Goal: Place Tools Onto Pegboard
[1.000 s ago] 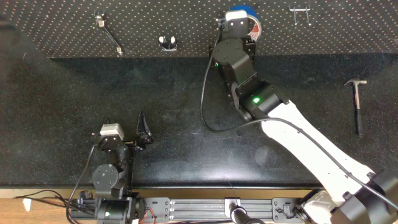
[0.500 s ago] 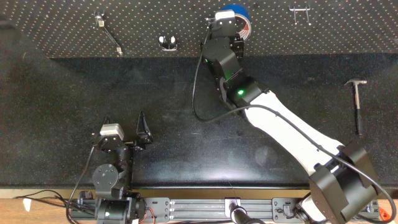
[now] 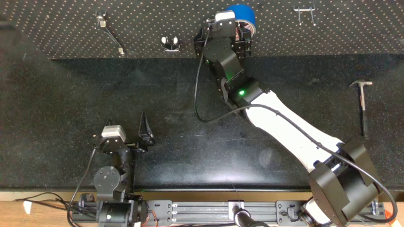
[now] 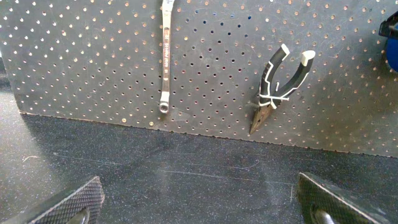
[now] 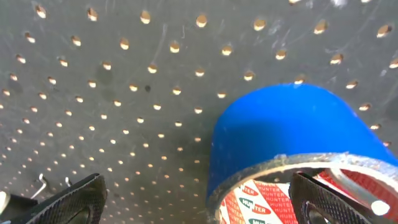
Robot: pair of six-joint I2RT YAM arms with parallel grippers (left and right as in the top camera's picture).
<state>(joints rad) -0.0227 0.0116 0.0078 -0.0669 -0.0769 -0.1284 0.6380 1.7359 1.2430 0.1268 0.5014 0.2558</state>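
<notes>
The top view takes in the whole black tabletop (image 3: 76,94) and the pegboard (image 3: 57,25) standing along its far edge. The right gripper (image 3: 235,30) is up against the board, near the middle of its width, at a blue roll of tape (image 3: 243,11). The left gripper (image 3: 145,129) is low over the tabletop's near-left part, well apart from every tool.

The right wrist view settles what the top view cannot. The right gripper (image 5: 198,183) has its fingers spread wide; one stands clear of the tape roll (image 5: 292,130), while the other overlaps the roll's open ring, and contact there cannot be judged. The roll's blue band runs towards the pegboard (image 5: 124,74) and its open end faces the camera, so its axis points out from the board.

The left wrist view shows the left gripper (image 4: 200,183) with its fingers apart and nothing between them. Here a wrench (image 4: 165,56) hangs upright on the board's left part, ring end down, and pliers (image 4: 280,81) hang beside it, handles up and nose down.

A hammer (image 3: 362,107) lies by the tabletop's right edge, head towards the pegboard, its handle running towards the near edge. A bare metal hook (image 3: 304,12) sits on the board's right part.
</notes>
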